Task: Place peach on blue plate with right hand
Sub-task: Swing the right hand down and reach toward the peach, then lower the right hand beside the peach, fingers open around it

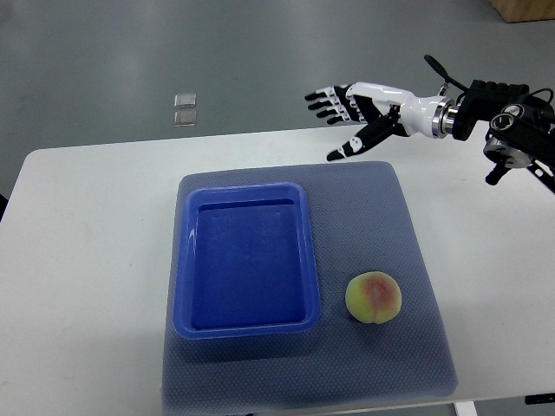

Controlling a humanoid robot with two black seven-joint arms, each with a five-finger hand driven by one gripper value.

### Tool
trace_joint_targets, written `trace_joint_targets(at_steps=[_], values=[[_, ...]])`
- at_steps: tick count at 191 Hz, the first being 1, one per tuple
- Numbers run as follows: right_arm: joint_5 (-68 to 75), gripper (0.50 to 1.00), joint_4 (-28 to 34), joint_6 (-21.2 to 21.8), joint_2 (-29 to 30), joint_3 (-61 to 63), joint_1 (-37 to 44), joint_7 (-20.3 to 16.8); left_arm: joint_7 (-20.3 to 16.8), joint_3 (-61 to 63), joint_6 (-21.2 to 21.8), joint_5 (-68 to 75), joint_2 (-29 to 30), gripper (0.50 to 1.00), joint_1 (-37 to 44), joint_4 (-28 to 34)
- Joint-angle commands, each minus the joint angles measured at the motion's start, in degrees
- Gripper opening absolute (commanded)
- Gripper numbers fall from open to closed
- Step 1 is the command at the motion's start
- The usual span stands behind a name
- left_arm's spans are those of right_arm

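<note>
Peach (374,297) lies on the grey-blue mat (381,217), just beside the right wall of the blue plate (184,260) and close to that plate's near right corner, not touching it. Its skin is yellow-green with a reddish blush on top. The blue plate, a shallow rectangular tray with a raised rim, sits on the left half of the mat and holds nothing. The mat itself lies on the white table (78,243). The right hand (351,108) hangs above the table's far edge, beyond the plate's far right corner and well apart from the peach; its fingers are spread and extended toward the left, the thumb angled down toward the mat, and it grips nothing. Beyond the table, on the grey floor, two small clear squares (185,110) lie one behind the other.
</note>
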Motion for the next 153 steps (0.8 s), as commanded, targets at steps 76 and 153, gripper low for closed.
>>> trace_joint_targets(at_steps=[76,153], values=[[-1.08,0.93,32.32,6.15,-18.88,-32.6,31.94,-7.88,-0.07,-0.09,0.0,0.16,0.0,1.0,-0.42,-0.23],[-0.29,0.928,34.25,-5.73,-18.79,-32.69,21.57,-8.76,0.02,-0.09,0.0,0.07,0.0,1.0,-0.6,-0.14]])
